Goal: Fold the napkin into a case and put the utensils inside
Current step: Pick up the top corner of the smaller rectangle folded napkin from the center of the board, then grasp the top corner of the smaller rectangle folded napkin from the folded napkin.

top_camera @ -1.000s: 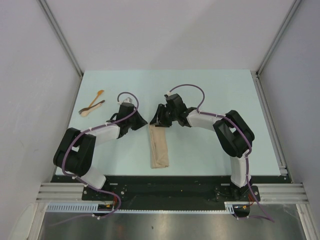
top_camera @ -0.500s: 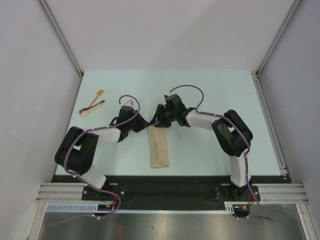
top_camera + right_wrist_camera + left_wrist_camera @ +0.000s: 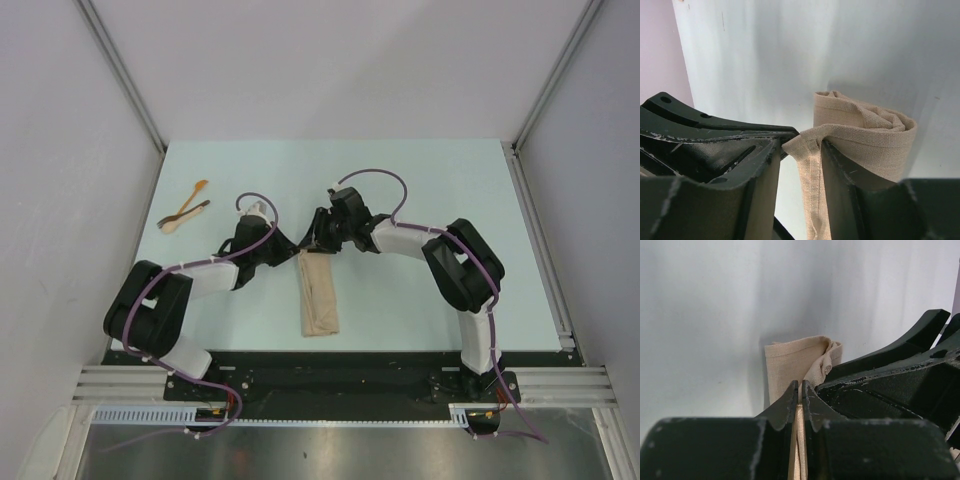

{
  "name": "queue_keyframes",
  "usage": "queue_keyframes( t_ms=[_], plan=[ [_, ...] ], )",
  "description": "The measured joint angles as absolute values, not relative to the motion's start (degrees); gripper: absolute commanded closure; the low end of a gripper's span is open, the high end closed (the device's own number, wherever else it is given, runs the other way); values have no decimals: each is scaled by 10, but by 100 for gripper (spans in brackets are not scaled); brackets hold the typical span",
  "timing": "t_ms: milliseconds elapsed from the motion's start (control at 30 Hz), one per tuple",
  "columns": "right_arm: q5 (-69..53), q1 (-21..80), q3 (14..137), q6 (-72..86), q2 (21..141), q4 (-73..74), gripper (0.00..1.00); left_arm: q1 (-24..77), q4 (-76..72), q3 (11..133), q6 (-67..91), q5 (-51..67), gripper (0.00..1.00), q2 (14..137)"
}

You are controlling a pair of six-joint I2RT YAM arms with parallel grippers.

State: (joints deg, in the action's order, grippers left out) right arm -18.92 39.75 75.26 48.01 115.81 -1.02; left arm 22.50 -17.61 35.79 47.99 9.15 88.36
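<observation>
Only the left claw holds the far end of the case (image 3: 319, 297), which lies mid-surface (image 3: 430, 180) toward the near edge. The left claw (image 3: 799, 388) is pinched tight on cloth, the right claw (image 3: 801, 145) still closing around a folded lip. The utensils (image 3: 185, 210) lie near the far-left corner.

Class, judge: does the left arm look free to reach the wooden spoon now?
Probably not yet: the left gripper is shut on the case. Only bare table lies between it and the spoon.

Pale green table (image 3: 420, 180), narrow beige case (image 3: 320, 300) near its middle, three utensils (image 3: 185, 207) together toward its far-left corner.
</observation>
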Motion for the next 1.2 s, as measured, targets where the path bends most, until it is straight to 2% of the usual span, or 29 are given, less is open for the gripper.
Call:
queue_keyframes(
  t_ms=[67, 200, 267, 467, 567, 600, 667, 900, 1200],
  plan=[
    [-189, 398, 753, 482, 1158, -13, 70, 225, -175, 358, 480, 91, 90, 883],
    [-191, 398, 753, 488, 1158, -19, 93, 225, -175, 358, 480, 92, 91, 883],
    [-192, 397, 752, 492, 1158, -21, 100, 225, -176, 358, 480, 92, 91, 883],
    [-196, 394, 743, 496, 1158, -36, 100, 225, -166, 358, 472, 86, 87, 871],
    [-196, 390, 721, 500, 1158, -57, 100, 226, -157, 358, 460, 78, 80, 855],
    [-196, 388, 713, 502, 1157, -61, 100, 227, -153, 358, 458, 75, 74, 851],
    [-196, 386, 693, 506, 1151, -67, 100, 229, -138, 360, 446, 66, 68, 838],
    [-201, 376, 626, 522, 1095, -97, 100, 241, -82, 392, 388, 31, 65, 832],
    [-213, 360, 593, 536, 1059, -128, 100, 311, -22, 476, 293, -11, 69, 893]
  ],
)
